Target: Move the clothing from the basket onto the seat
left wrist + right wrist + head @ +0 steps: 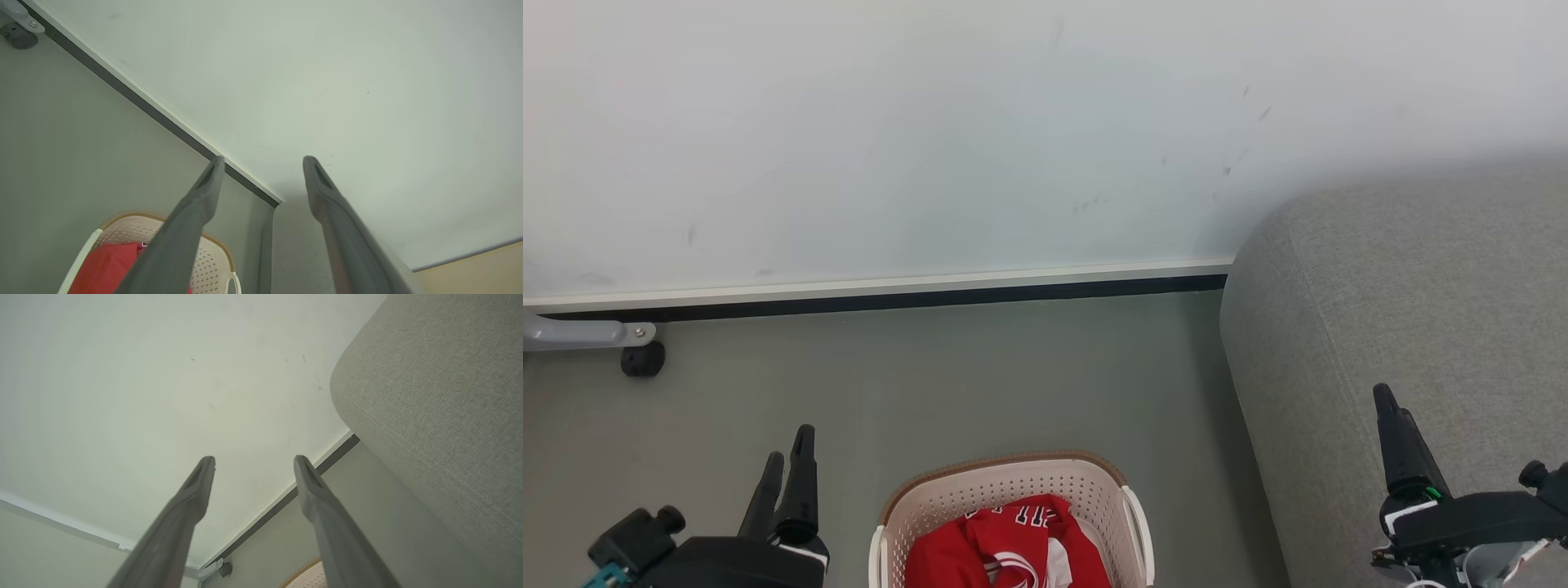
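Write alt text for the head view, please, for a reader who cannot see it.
A cream laundry basket holding red clothing sits on the grey floor at the bottom centre, with a grey seat to its right. The left end effector and right end effector hover empty at the lower corners, below a pale wall.

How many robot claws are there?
2. The left claw is at the head view's lower left, beside the basket. The right claw is at the lower right, by the grey seat. Both are open and empty.

White wall (931,122), grey-green floor (972,367)
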### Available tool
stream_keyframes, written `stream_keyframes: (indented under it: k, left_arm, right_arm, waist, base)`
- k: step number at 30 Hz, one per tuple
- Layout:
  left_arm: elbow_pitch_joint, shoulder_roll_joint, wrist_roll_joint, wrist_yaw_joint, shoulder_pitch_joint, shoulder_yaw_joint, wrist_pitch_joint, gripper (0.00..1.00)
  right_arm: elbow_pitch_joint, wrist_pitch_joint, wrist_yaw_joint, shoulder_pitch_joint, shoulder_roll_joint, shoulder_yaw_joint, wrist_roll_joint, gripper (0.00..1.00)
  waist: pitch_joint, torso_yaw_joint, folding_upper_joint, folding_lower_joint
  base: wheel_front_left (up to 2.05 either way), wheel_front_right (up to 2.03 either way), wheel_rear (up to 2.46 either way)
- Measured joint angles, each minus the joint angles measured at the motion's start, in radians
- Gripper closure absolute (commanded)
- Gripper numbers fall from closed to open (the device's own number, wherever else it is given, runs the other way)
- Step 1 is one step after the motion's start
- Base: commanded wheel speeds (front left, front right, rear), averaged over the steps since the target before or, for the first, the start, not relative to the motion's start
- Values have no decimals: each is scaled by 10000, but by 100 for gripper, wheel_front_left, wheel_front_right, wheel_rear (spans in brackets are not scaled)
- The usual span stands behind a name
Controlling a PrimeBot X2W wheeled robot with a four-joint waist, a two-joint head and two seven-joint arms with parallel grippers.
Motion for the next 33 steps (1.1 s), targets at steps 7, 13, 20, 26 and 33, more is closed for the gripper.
stream_keyframes:
  k: [7, 13, 20, 26, 33]
  left_arm:
    - [-67, 159, 1170, 263, -56, -284, -236, 0]
    - [-151, 259, 2046, 428, -136, -445, -460, 0]
    - [-282, 343, 2966, 525, -137, -642, -679, 0]
    - [-407, 368, 3701, 619, -140, -807, -907, 0]
    - [-493, 431, 4441, 706, -158, -907, -1129, 0]
  right_arm:
    - [-17, -276, -230, -40, -209, 291, -988, 0]
    - [-84, -456, -322, -137, -366, 514, -1745, 0]
    - [-234, -723, -412, -206, -531, 794, -2583, 0]
    - [-313, -953, -500, -235, -662, 974, -3254, 0]
    - [-372, -1141, -573, -298, -754, 1135, -3923, 0]
  waist:
    - [0, -19, 0, 0]
    - [-5, -34, 0, 0]
    - [4, -41, 0, 0]
    - [19, -30, 0, 0]
    - [38, -14, 0, 0]
  base:
    - [0, 0, 0]
    - [0, 0, 0]
    - [0, 0, 0]
    - [0, 0, 0]
    - [0, 0, 0]
